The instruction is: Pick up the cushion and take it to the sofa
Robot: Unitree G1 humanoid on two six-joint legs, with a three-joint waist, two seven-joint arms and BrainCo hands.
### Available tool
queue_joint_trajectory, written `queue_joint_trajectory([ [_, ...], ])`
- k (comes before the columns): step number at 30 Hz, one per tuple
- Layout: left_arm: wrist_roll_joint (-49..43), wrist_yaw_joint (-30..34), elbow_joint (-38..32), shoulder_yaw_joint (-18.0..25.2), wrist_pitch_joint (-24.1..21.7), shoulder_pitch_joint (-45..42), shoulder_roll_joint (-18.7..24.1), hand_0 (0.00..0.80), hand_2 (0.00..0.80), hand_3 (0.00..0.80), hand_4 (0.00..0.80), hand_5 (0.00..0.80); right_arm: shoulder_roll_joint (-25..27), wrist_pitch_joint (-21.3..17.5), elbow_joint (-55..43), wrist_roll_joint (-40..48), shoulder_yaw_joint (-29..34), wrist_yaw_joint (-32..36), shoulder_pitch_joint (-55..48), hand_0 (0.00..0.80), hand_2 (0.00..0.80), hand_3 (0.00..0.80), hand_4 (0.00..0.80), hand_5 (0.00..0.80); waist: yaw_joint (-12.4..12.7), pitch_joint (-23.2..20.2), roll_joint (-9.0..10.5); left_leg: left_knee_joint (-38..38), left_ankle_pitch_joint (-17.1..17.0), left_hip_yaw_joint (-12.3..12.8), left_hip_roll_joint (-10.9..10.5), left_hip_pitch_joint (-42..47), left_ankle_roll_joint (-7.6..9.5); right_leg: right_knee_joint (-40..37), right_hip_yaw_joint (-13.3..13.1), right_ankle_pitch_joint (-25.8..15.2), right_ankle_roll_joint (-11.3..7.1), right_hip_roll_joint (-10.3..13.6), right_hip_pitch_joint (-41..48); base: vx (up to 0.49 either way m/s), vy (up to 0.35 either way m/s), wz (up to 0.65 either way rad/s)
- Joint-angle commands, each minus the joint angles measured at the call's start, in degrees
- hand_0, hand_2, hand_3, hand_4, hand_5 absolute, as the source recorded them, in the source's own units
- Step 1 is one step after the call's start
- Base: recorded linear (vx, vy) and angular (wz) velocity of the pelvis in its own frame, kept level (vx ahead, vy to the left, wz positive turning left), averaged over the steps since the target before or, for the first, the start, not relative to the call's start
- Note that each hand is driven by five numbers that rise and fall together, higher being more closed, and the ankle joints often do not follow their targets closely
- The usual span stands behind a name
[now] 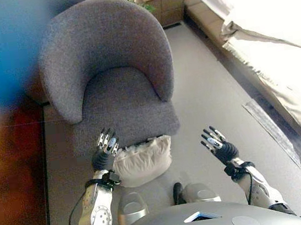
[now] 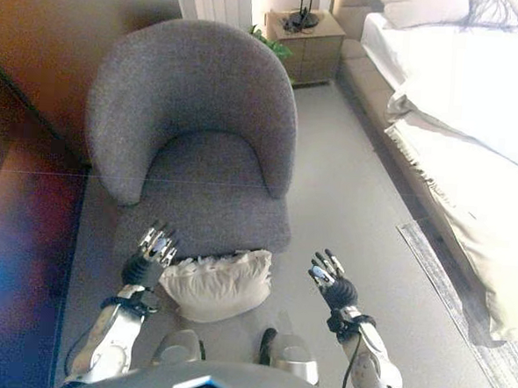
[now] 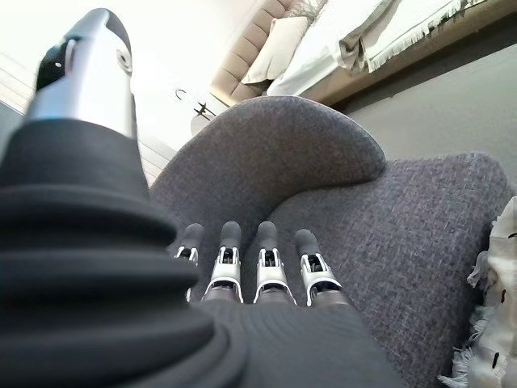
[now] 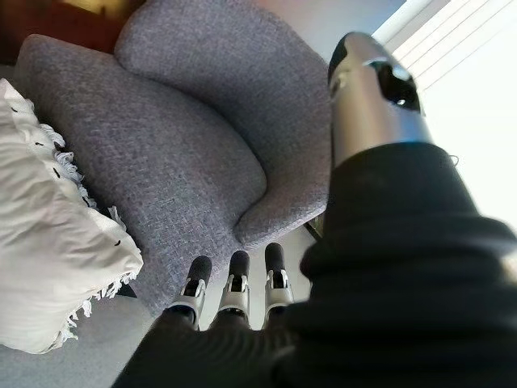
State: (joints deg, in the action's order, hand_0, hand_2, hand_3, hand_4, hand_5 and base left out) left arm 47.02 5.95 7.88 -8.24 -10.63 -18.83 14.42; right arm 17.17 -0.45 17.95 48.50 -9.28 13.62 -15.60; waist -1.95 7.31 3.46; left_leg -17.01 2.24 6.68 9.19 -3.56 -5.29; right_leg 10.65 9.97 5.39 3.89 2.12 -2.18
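Two hands hang open well above the floor, one on either side of the cushion point(image 1: 144, 160). The left hand point(image 1: 106, 148) is close beside the cushion's left edge, fingers straight and slightly spread, holding nothing; whether it touches the fabric I cannot tell. The right hand point(image 1: 216, 142) is apart from the cushion's right side, its fingers likewise straight and relaxed, empty. The cushion itself, cream-white with a fringed edge, lies on the grey carpet point(image 1: 204, 100), leaning against the front base of the grey armchair point(image 1: 108, 68).

As I judge it, the step in hand is the reach before the pick-up: nothing is lifted yet. The next move calls for both hands to come inward and lower until they press the cushion's two sides, the right having farther to travel than the left, then raise it clear of the floor. A soft, slack cushion will likely sag, so an even squeeze from both sides seems wise.

Beyond the armchair stands a small wooden side table point(image 2: 306, 34) with a dark object on top, and to the right a long pale bed point(image 2: 449, 100) draped in light cloth.

No brand, label or legible writing shows anywhere.
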Motion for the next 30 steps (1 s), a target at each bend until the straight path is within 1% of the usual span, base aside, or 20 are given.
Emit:
queue_joint_trajectory([
  [1,2.2,1.6,-4.4,2.2,-2.4,-0.3,1.0,0.000,0.000,0.000,0.000,0.000,0.9,-1.9,-5.4,-0.7,0.5,1.9,-0.7,0.000,0.000,0.000,0.000,0.000,1.2,0.7,-0.39,6.6,-6.2,-2.3,-0.1,2.0,-0.49,-2.3,-2.7,-0.4,-7.47,3.7,2.9,0.139,0.066,-0.10],
  [3,2.6,1.7,-4.4,2.4,-1.9,-0.4,1.0,0.000,0.000,0.000,0.000,0.000,0.8,-2.2,-5.7,-0.2,0.6,1.8,-1.2,0.000,0.000,0.000,0.000,0.000,0.8,0.5,-0.78,7.8,-4.7,-1.9,-0.3,3.4,-0.52,-2.2,-3.0,-0.2,-7.84,4.1,3.1,0.092,0.052,-0.10],
  [6,2.7,2.0,-4.1,2.3,-2.3,-0.3,1.2,0.000,0.000,0.000,0.000,0.000,0.5,-2.5,-6.2,0.0,1.2,1.5,-2.0,0.000,0.000,0.000,0.000,0.000,0.2,0.1,-1.28,8.8,-3.2,-1.0,-1.0,4.2,-0.25,-2.6,-3.1,-0.2,-8.21,4.5,3.3,0.067,0.089,-0.05],
  [9,2.9,1.8,-4.1,1.5,-2.9,0.2,1.7,0.000,0.000,0.000,0.000,0.000,0.3,-3.5,-5.8,0.2,1.3,1.3,-1.8,0.000,0.000,0.000,0.000,0.000,-0.1,0.3,-1.59,9.8,-1.6,-0.2,-2.0,4.5,0.25,-3.1,-2.9,-0.5,-8.59,4.9,3.4,0.031,0.121,-0.05],
  [10,2.8,1.7,-3.9,1.3,-3.1,0.6,2.0,0.000,0.000,0.000,0.000,0.000,0.1,-4.3,-5.5,0.0,1.4,1.4,-1.5,0.000,0.000,0.000,0.000,0.000,-0.1,0.4,-1.68,10.4,-0.5,0.1,-2.7,4.5,0.60,-3.1,-2.5,-0.8,-8.94,5.3,3.3,0.013,0.146,0.01],
  [11,2.7,1.6,-3.9,1.2,-3.1,0.8,2.2,0.000,0.000,0.000,0.000,0.000,0.0,-4.7,-5.5,-0.2,1.3,1.3,-1.0,0.000,0.000,0.000,0.000,0.000,0.0,0.5,-1.67,10.9,0.3,-0.1,-3.2,4.7,0.95,-3.1,-2.4,-0.9,-9.28,5.7,3.2,0.007,0.157,-0.03],
  [15,1.8,1.6,-3.7,1.3,-3.5,0.7,3.1,0.000,0.000,0.000,0.000,0.000,-0.3,-6.3,-6.0,-1.7,0.8,-0.3,0.5,0.000,0.000,0.000,0.000,0.000,0.8,0.6,-1.79,12.1,1.3,-0.6,-4.6,5.5,1.93,-3.1,-2.1,-1.4,-10.48,6.9,3.8,0.009,0.170,0.02],
  [18,1.1,1.7,-4.1,1.9,-3.2,0.4,3.8,0.000,0.000,0.000,0.000,0.000,-0.8,-7.5,-6.9,-3.6,0.2,-1.5,1.5,0.000,0.000,0.000,0.000,0.000,1.8,0.4,-1.74,12.4,1.9,-0.9,-5.9,5.7,2.99,-2.7,-1.5,-1.8,-11.79,8.5,4.1,0.021,0.166,0.05],
  [20,1.1,2.7,-4.2,2.5,-2.5,0.3,4.3,0.000,0.000,0.000,0.000,0.000,-1.4,-8.3,-7.2,-3.8,-0.3,-2.4,2.4,0.000,0.000,0.000,0.000,0.000,2.8,0.5,-1.71,12.3,2.3,-1.0,-6.7,5.6,4.02,-0.7,-0.8,-2.5,-12.73,10.5,3.5,-0.017,0.178,0.03],
  [21,0.7,3.1,-4.3,2.7,-2.1,0.4,4.5,0.000,0.000,0.000,0.000,0.000,-1.7,-8.6,-7.2,-3.7,-0.5,-2.5,2.7,0.000,0.000,0.000,0.000,0.000,3.2,0.6,-1.65,12.0,2.5,-0.8,-7.1,5.3,4.55,0.9,-0.3,-3.1,-12.89,11.6,3.1,-0.034,0.177,0.01],
  [22,-0.3,3.4,-4.4,2.8,-1.7,0.6,4.8,0.000,0.000,0.000,0.000,0.000,-2.4,-8.9,-7.2,-3.8,-0.7,-2.5,3.0,0.000,0.000,0.000,0.000,0.000,3.7,0.8,-1.58,11.5,2.9,-0.5,-7.7,4.9,5.33,4.3,0.6,-4.7,-12.84,13.3,1.9,-0.034,0.169,0.02],
  [24,-1.8,3.5,-4.8,2.8,-0.4,1.0,5.1,0.000,0.000,0.000,0.000,0.000,-3.1,-9.3,-7.3,-4.1,-1.1,-3.1,3.1,0.000,0.000,0.000,0.000,0.000,4.1,1.1,-1.64,11.1,3.3,-0.3,-8.4,4.8,6.16,9.3,0.6,-6.9,-12.66,15.2,-0.4,-0.007,0.136,-0.06],
  [25,-1.9,3.8,-4.7,2.7,0.3,1.2,5.2,0.000,0.000,0.000,0.000,0.000,-3.2,-9.2,-7.4,-4.4,-1.3,-3.2,3.0,0.000,0.000,0.000,0.000,0.000,4.1,1.3,-1.74,11.1,3.3,-0.3,-8.5,5.0,6.25,9.8,0.2,-7.3,-12.44,15.4,-0.8,0.023,0.066,-0.10],
  [27,-1.3,3.4,-4.7,2.6,1.0,1.9,5.7,0.000,0.000,0.000,0.000,0.000,-3.1,-9.6,-7.6,-5.9,-2.2,-2.3,3.2,0.000,0.000,0.000,0.000,0.000,3.9,1.3,-1.64,11.2,3.1,-0.3,-8.5,5.3,5.64,5.7,-0.4,-7.5,-12.45,14.8,-0.5,0.023,-0.041,0.02],
  [28,-1.4,2.7,-5.0,2.5,1.0,2.5,6.2,0.000,0.000,0.000,0.000,0.000,-2.9,-10.5,-7.7,-7.4,-2.7,-2.6,3.3,0.000,0.000,0.000,0.000,0.000,3.5,1.4,-1.19,11.3,3.4,-0.4,-8.6,5.6,5.22,2.1,-1.5,-8.3,-13.01,13.9,-1.0,0.020,-0.096,0.05],
  [29,-1.4,2.3,-5.2,2.4,0.9,2.8,6.5,0.000,0.000,0.000,0.000,0.000,-2.8,-11.0,-7.8,-8.6,-2.9,-3.0,3.4,0.000,0.000,0.000,0.000,0.000,3.2,1.5,-1.01,11.5,3.6,-0.5,-8.6,5.8,5.12,1.7,-2.1,-9.1,-13.36,13.5,-1.5,0.019,-0.122,0.00],
  [30,-1.5,1.2,-4.8,2.4,0.5,3.9,6.8,0.000,0.000,0.000,0.000,0.000,-2.0,-11.1,-7.7,-9.9,-3.2,-4.3,4.0,0.000,0.000,0.000,0.000,0.000,3.1,1.4,-0.87,11.8,3.2,-0.7,-8.0,5.8,4.89,-1.0,-2.6,-7.5,-13.57,12.2,-0.9,0.001,-0.114,-0.02],
])
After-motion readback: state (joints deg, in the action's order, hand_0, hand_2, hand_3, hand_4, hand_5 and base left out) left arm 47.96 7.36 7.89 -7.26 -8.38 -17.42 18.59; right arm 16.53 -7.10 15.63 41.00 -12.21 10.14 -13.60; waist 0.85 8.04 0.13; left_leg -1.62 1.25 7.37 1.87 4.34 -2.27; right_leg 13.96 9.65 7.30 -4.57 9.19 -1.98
